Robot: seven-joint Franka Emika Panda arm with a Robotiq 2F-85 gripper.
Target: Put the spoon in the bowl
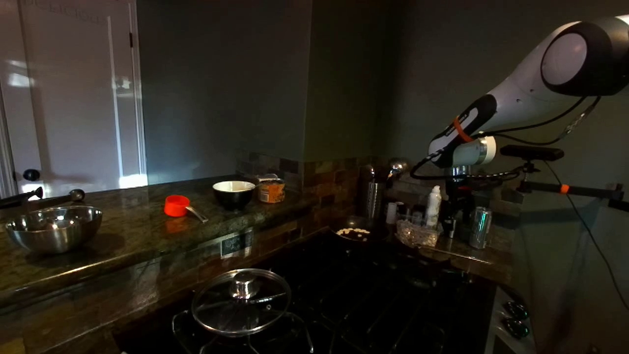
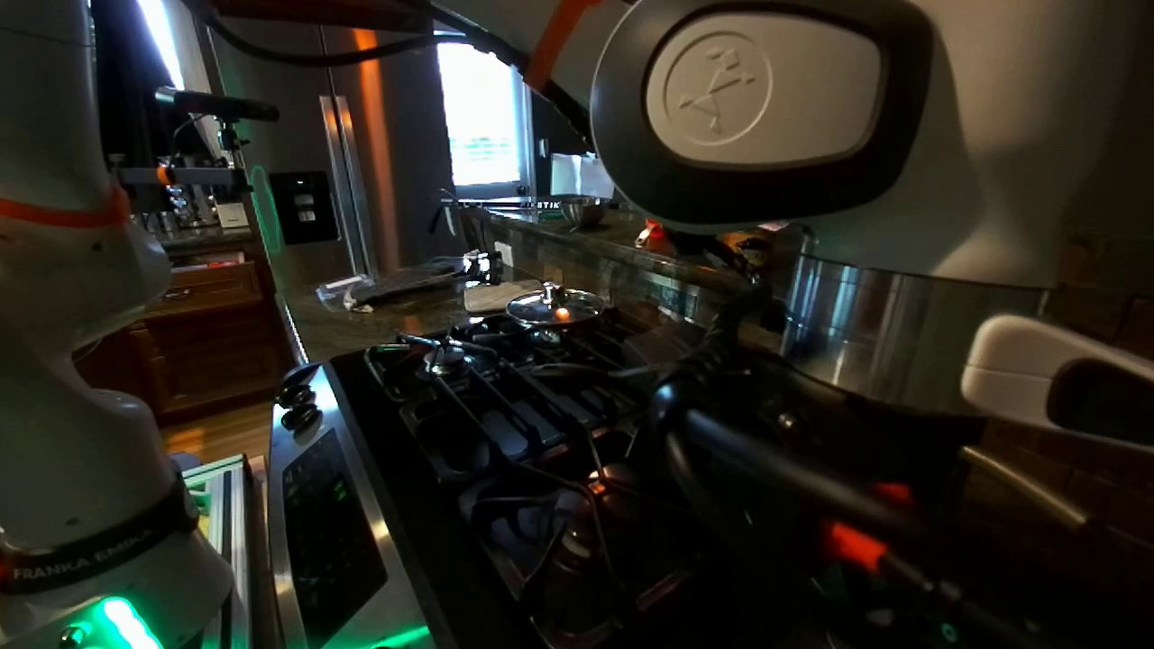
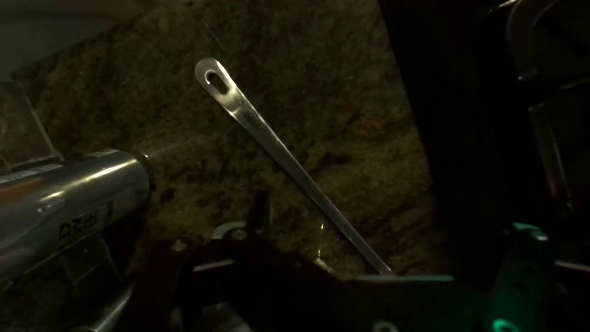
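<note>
def a kitchen, looks like somebody's home; speckled stone counter (image 3: 345,124) right under the gripper (image 3: 355,216), black gas stove (image 2: 478,446) just beside it; well away from it, a tall fridge (image 2: 293,140) with a dispenser (image 2: 306,212), wooden cabinets (image 2: 207,361) and a pale panelled door (image 1: 73,108)

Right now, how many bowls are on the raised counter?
2: a steel bowl far left in an exterior view, and a black bowl between the red measuring cup and the orange-labelled container. Others may be hidden.
</note>
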